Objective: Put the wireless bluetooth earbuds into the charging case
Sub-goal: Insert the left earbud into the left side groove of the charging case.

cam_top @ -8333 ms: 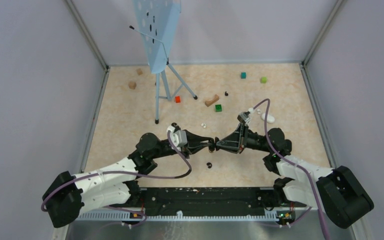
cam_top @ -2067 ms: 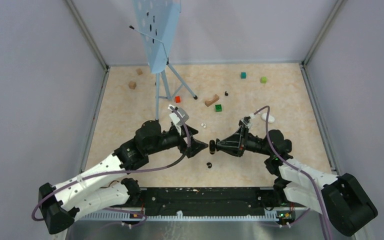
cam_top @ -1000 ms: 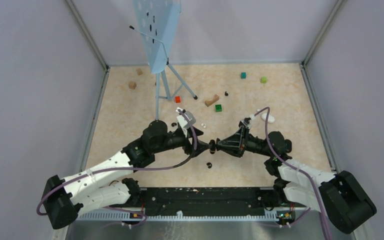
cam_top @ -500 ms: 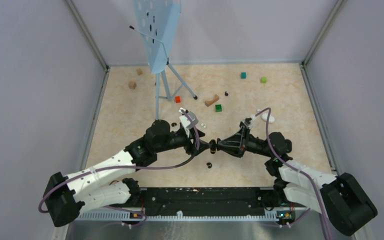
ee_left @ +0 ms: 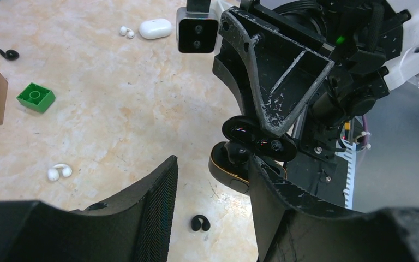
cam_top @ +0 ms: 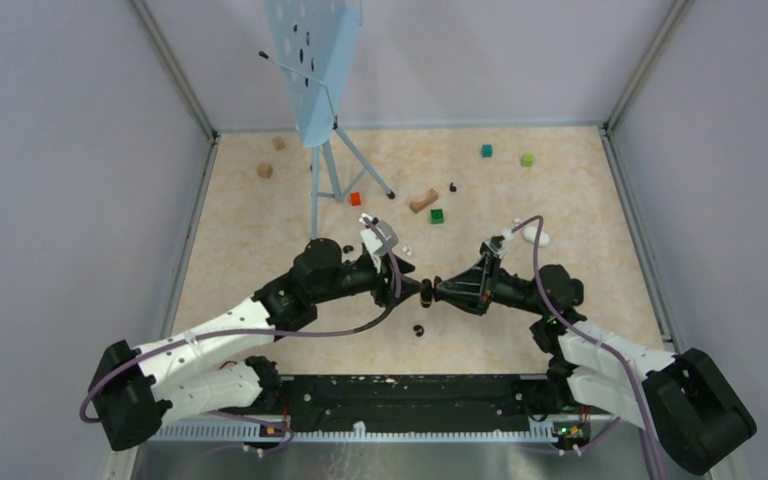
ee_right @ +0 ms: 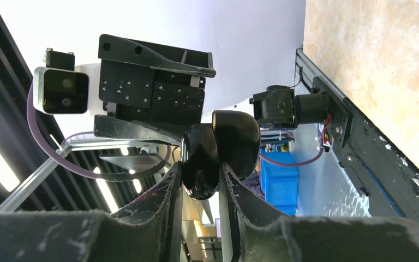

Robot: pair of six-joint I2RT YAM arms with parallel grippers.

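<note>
We find the right hand [ee_right: 201,170] clamped on the black charging case [ee_right: 226,139] above the worktop [cam_top: 260,230], the left hand [ee_left: 211,166] standing parted just beside it, gripping nothing.

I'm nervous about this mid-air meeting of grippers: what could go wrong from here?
The right gripper alone pinches the black charging case in mid-air; a bump from the open left gripper could knock it loose. A black earbud lies on the table nearby; a dropped case might scatter it.
</note>
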